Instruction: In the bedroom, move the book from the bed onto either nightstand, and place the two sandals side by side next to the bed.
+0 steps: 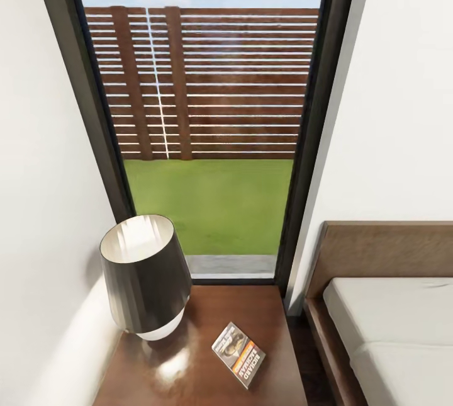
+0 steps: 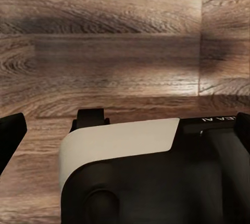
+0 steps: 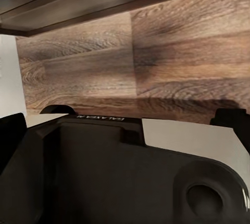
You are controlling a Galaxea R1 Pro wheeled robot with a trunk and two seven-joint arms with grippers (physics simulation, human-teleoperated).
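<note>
Claw states cannot be told from either wrist view; the book [image 1: 238, 354] is seen lying on the nightstand [image 1: 207, 305] near its front right corner (sandals remain to be placed).

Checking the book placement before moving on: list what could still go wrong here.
1. The book lies flat on the nightstand close to its right side; a bump in passing might push it off.
2. The lamp stands close beside the book, so reaching back in could knock it.
3. Both wrist views face the wood floor, with the sandals yet to be placed.
</note>
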